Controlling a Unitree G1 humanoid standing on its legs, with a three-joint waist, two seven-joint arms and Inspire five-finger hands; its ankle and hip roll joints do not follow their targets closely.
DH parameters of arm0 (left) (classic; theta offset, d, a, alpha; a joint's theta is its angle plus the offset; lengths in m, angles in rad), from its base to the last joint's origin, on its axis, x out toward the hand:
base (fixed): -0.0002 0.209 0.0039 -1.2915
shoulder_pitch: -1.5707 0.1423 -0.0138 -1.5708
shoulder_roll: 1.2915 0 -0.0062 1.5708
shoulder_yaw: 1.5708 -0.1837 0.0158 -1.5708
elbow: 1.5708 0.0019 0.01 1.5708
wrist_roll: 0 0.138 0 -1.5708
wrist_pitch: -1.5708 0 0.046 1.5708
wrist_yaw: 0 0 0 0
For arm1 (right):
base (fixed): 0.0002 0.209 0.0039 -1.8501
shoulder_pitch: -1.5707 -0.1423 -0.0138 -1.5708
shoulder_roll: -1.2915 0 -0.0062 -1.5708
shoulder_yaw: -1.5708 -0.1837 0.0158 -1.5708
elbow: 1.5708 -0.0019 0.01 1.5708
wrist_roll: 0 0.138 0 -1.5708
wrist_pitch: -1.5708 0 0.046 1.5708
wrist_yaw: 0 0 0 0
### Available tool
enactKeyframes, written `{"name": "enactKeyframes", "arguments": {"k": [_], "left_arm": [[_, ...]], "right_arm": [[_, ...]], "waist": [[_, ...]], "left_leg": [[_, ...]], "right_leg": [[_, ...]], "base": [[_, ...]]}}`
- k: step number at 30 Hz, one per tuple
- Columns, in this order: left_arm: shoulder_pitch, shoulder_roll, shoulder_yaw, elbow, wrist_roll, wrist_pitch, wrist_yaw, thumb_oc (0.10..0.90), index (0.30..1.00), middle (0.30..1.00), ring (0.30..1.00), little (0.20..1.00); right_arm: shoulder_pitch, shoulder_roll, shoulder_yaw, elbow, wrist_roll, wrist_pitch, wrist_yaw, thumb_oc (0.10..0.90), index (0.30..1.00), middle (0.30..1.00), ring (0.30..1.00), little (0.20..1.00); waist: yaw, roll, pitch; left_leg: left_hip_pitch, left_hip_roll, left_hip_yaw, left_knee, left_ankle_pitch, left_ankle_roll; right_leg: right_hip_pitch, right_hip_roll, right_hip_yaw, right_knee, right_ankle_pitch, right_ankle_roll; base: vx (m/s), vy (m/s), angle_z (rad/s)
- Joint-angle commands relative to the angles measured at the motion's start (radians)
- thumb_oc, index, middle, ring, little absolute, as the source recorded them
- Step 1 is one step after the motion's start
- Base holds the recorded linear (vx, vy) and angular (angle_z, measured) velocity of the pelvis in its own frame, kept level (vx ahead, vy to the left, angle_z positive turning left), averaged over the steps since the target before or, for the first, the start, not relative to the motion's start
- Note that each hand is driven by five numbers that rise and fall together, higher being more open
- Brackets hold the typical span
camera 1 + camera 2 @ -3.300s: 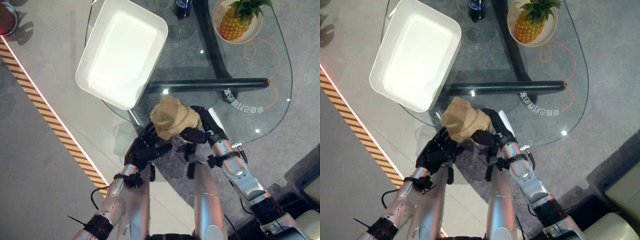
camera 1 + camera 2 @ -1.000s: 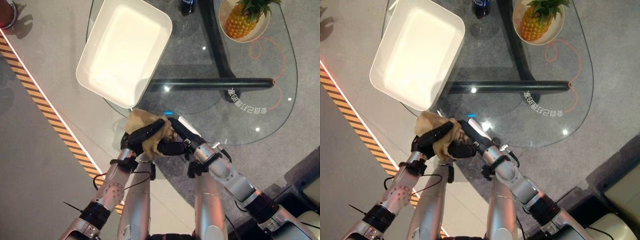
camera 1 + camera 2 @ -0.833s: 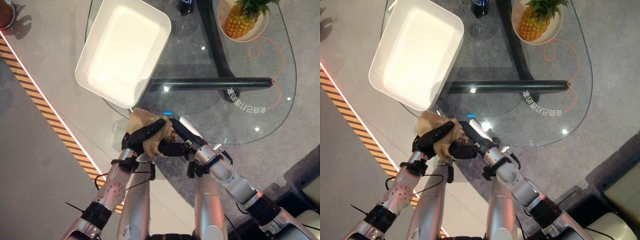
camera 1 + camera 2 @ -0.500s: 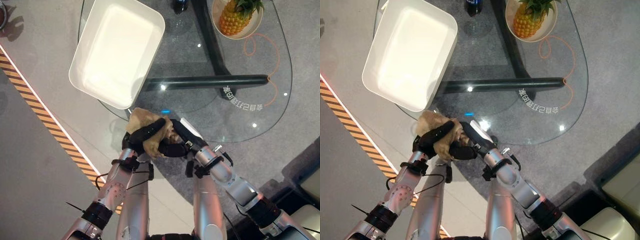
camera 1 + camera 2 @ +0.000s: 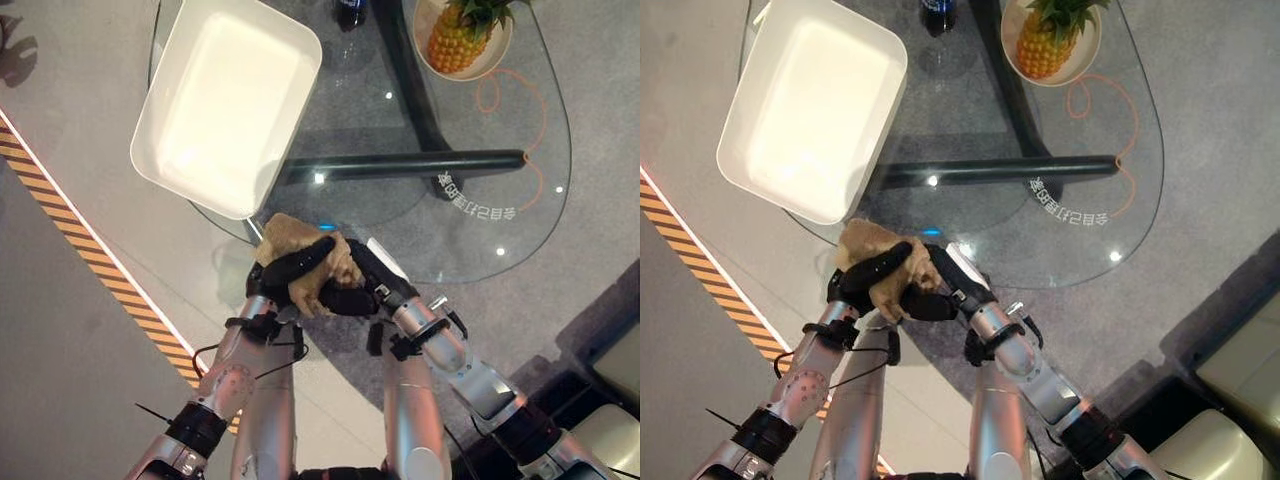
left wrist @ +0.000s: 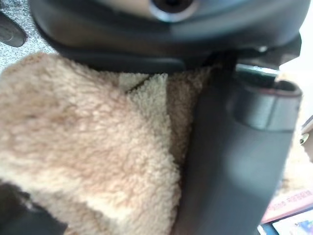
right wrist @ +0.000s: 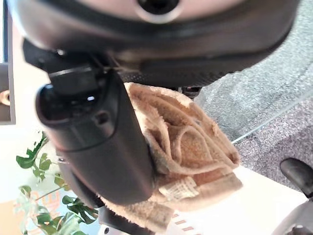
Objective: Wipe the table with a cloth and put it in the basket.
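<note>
At the near rim of the glass tabletop (image 5: 470, 230), just short of the white basket (image 5: 226, 100): tan cloth (image 5: 296, 248) bunched between left hand (image 5: 290, 268) and right hand (image 5: 352, 290), only the left curled round it, likely gathering it into a wad for the drop. Beyond the basket's far corner, a dark bottle (image 5: 351, 10); well to its right, a pineapple (image 5: 455, 38) in a bowl. Nothing between cloth and basket.

Held a fuzzy tan cloth (image 6: 93, 152) bunched against the left hand (image 6: 230, 161), thumb pressed along its side.
</note>
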Motion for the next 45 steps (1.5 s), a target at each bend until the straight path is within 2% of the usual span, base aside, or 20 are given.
{"name": "enactKeyframes", "arguments": {"k": [1, 7, 8, 9, 11, 12, 13, 14, 26, 45], "left_arm": [[0.085, -0.033, -0.055, -0.171, 0.055, -0.028, -0.144, 0.800, 0.900, 0.900, 0.900, 0.900], [0.088, -0.040, -0.052, -0.174, 0.051, -0.042, -0.161, 0.800, 0.900, 0.900, 0.900, 0.900], [0.104, -0.041, -0.056, -0.173, 0.050, -0.046, -0.160, 0.800, 0.900, 0.900, 0.900, 0.900], [0.083, -0.040, -0.051, -0.175, 0.050, -0.048, -0.154, 0.800, 0.900, 0.900, 0.900, 0.900], [0.080, -0.040, -0.051, -0.174, 0.047, -0.053, -0.151, 0.800, 0.900, 0.900, 0.900, 0.900], [0.078, -0.041, -0.050, -0.175, 0.047, -0.054, -0.151, 0.457, 0.606, 0.606, 0.606, 0.557], [0.077, -0.041, -0.049, -0.176, 0.049, -0.055, -0.152, 0.251, 0.429, 0.429, 0.429, 0.351], [0.077, -0.042, -0.047, -0.178, 0.051, -0.063, -0.156, 0.100, 0.300, 0.300, 0.300, 0.200], [0.063, -0.043, -0.041, -0.179, 0.051, -0.054, -0.143, 0.100, 0.300, 0.300, 0.300, 0.200], [0.066, -0.046, -0.030, -0.167, 0.041, -0.088, -0.180, 0.100, 0.300, 0.300, 0.300, 0.200]], "right_arm": [[-0.051, 0.032, -0.171, -0.193, 0.088, -0.125, -0.110, 0.800, 0.900, 0.900, 0.900, 0.900], [-0.043, 0.030, -0.173, -0.191, 0.079, -0.119, -0.098, 0.800, 0.900, 0.900, 0.900, 0.900], [-0.028, 0.031, -0.168, -0.188, 0.081, -0.122, -0.099, 0.800, 0.900, 0.900, 0.900, 0.900], [-0.047, 0.030, -0.172, -0.187, 0.079, -0.122, -0.101, 0.800, 0.900, 0.900, 0.900, 0.900], [-0.050, 0.031, -0.172, -0.186, 0.075, -0.120, -0.103, 0.800, 0.900, 0.900, 0.900, 0.900], [-0.056, 0.030, -0.172, -0.185, 0.074, -0.118, -0.104, 0.800, 0.900, 0.900, 0.900, 0.900], [-0.057, 0.031, -0.171, -0.185, 0.074, -0.118, -0.105, 0.800, 0.900, 0.900, 0.900, 0.900], [-0.059, 0.032, -0.172, -0.186, 0.074, -0.118, -0.104, 0.800, 0.900, 0.900, 0.900, 0.900], [-0.083, 0.038, -0.178, -0.184, 0.074, -0.103, -0.113, 0.800, 0.900, 0.900, 0.900, 0.900], [-0.071, 0.040, -0.182, -0.160, 0.082, -0.116, -0.110, 0.800, 0.900, 0.900, 0.900, 0.900]], "waist": [[0.002, 0.023, -0.022], [0.002, 0.023, -0.022], [0.005, 0.025, -0.022], [0.002, 0.022, -0.022], [0.002, 0.022, -0.022], [0.003, 0.021, -0.022], [0.003, 0.021, -0.022], [0.004, 0.020, -0.022], [0.006, 0.014, -0.022], [0.007, 0.012, -0.022]], "left_leg": [[0.001, -0.043, 0.053, 0.043, -0.065, 0.066], [0.003, -0.042, 0.054, 0.040, -0.064, 0.066], [0.033, -0.039, 0.048, 0.051, -0.098, 0.061], [0.001, -0.042, 0.053, 0.041, -0.064, 0.065], [0.002, -0.042, 0.053, 0.040, -0.063, 0.066], [0.000, -0.042, 0.052, 0.040, -0.063, 0.066], [0.000, -0.042, 0.051, 0.040, -0.064, 0.066], [-0.001, -0.042, 0.050, 0.041, -0.064, 0.066], [-0.001, -0.043, 0.044, 0.040, -0.064, 0.067], [0.014, -0.048, 0.040, 0.029, -0.061, 0.066]], "right_leg": [[0.025, 0.026, -0.035, -0.048, 0.054, 0.017], [0.028, 0.025, -0.037, -0.052, 0.053, 0.015], [0.056, 0.028, -0.034, -0.038, 0.023, 0.023], [0.026, 0.024, -0.037, -0.049, 0.053, 0.016], [0.025, 0.024, -0.038, -0.048, 0.054, 0.016], [0.024, 0.024, -0.039, -0.048, 0.054, 0.016], [0.025, 0.023, -0.039, -0.048, 0.053, 0.016], [0.025, 0.024, -0.040, -0.048, 0.053, 0.017], [0.026, 0.028, -0.040, -0.046, 0.053, 0.016], [0.039, 0.036, -0.041, -0.052, 0.050, 0.012]], "base": [[0.00, 0.000, 0.00], [0.01, 0.001, 0.00], [0.00, 0.000, 0.00], [0.00, 0.000, 0.00], [-0.03, -0.005, 0.00], [0.00, 0.000, 0.00], [0.00, 0.000, 0.00], [0.00, 0.000, 0.00], [0.00, 0.000, 0.00], [0.00, 0.000, 0.00]]}}
